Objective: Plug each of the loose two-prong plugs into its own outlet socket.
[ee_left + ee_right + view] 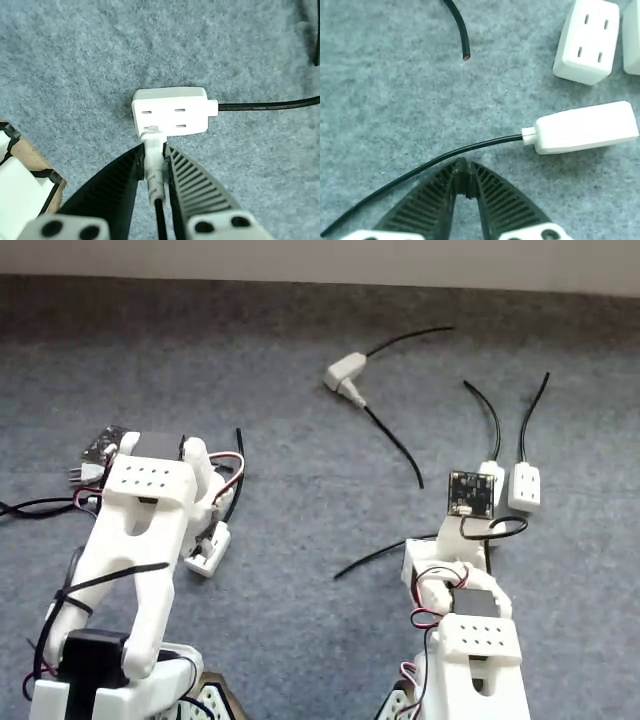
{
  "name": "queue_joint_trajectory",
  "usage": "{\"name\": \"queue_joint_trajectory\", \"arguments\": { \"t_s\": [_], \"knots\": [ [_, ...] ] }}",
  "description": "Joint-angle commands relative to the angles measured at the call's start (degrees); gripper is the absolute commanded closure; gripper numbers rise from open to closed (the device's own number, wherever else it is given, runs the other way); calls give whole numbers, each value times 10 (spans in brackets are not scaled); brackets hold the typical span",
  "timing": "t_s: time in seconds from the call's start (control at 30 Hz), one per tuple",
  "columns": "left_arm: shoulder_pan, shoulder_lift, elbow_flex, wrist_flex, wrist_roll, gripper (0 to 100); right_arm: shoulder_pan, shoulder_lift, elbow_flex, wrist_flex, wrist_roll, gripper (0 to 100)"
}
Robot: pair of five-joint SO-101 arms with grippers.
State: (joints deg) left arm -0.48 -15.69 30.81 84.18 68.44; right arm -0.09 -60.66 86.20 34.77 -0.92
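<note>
**OBSCURED / CUT-OFF ITEMS: FINDINGS**

Left wrist view: two-prong plug [153, 142] sits against outlet block [170, 111]. Prongs hidden at the joint, so seating can't be told. Left gripper [154, 151] fingers cover plug's flanks. Plug cord [159, 220] and block cord [270, 105] both run off frame.

High view: left arm [140, 530] covers part of that block; both ends show. Camera board [470, 495] on right arm hides near end of second outlet block [490, 474]. Both arm bases cropped by frame edge.

Right wrist view: white outlet block on its side, far end just inside frame edge. Third outlet block [632, 37] is a sliver, rest cut off.
</note>
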Motion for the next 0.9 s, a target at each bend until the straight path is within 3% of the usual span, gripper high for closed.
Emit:
{"name": "queue_joint_trajectory", "arguments": {
  "t_s": [0.0,0.33,0.67,0.87],
  "knots": [
    [1,-3,2,-13,6,993,2,-11,-1,-13,-6,992],
    [-49,-3,29,-39,6,993,2,-11,-1,-13,-6,992],
    [-44,-7,39,-37,4,993,2,-11,-1,-13,-6,992],
    [-7,-3,48,-40,5,993,2,-11,-1,-13,-6,992]
  ]
}}
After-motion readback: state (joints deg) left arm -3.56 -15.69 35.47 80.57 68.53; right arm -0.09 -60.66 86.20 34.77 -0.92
